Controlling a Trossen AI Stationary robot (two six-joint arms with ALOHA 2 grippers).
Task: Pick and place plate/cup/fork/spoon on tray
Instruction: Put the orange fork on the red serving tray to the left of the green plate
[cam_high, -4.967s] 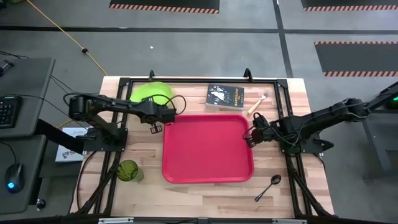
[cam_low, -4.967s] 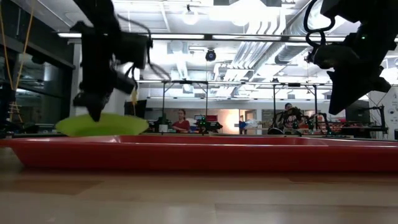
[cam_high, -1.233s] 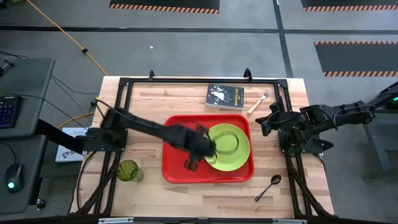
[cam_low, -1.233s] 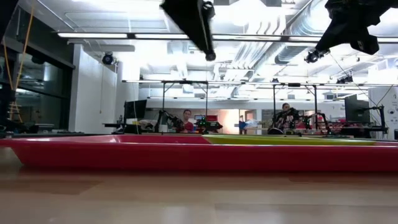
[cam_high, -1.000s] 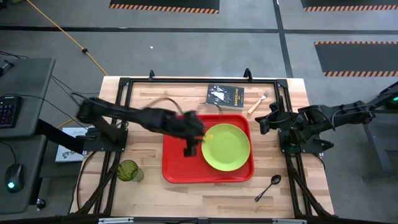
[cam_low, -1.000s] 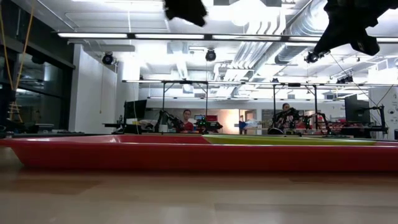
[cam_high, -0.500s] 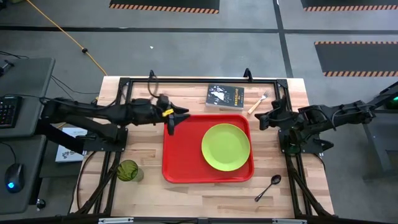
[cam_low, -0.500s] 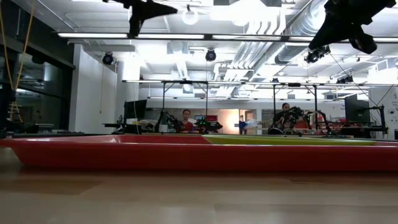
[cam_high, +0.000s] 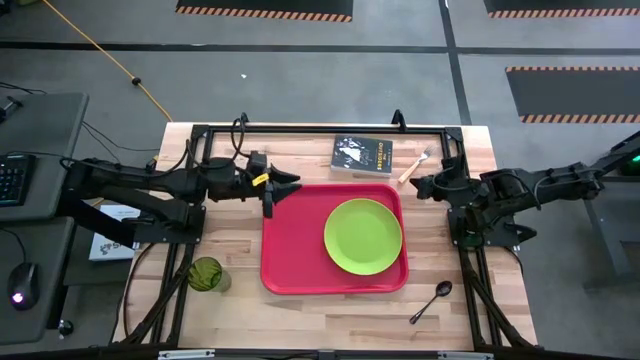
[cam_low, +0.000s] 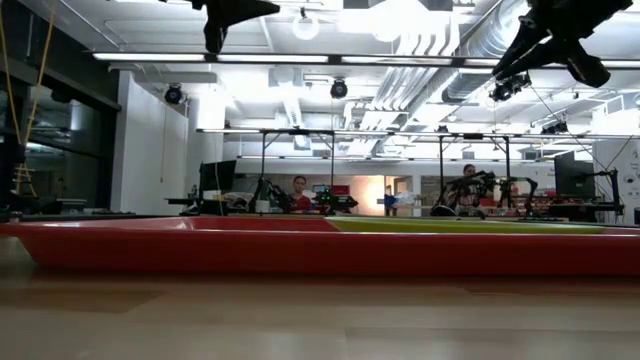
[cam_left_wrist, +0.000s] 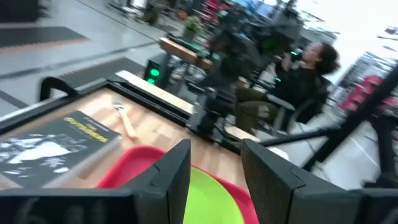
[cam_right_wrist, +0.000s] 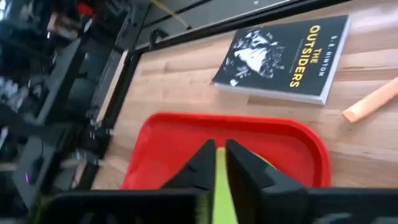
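The lime-green plate (cam_high: 363, 236) lies flat in the right half of the red tray (cam_high: 295, 250). My left gripper (cam_high: 272, 194) hovers open and empty above the tray's far left corner; its wrist view shows the plate (cam_left_wrist: 211, 199) ahead. My right gripper (cam_high: 417, 186) hovers shut and empty beside the tray's far right corner. The cup (cam_high: 205, 274) stands on the table near the tray's near left corner. The fork (cam_high: 413, 166) lies at the far right, beside the book. The spoon (cam_high: 432, 300) lies near the front right.
A black book (cam_high: 362, 156) lies on the table just beyond the tray's far edge, also in the right wrist view (cam_right_wrist: 283, 56). A black frame runs along the table's edges. People sit in the room beyond the table (cam_low: 295, 195).
My left gripper has drawn back from beside the plate, going up and toward the table's far left, and now hangs over the tray's far left corner. The plate has been laid flat on the tray.
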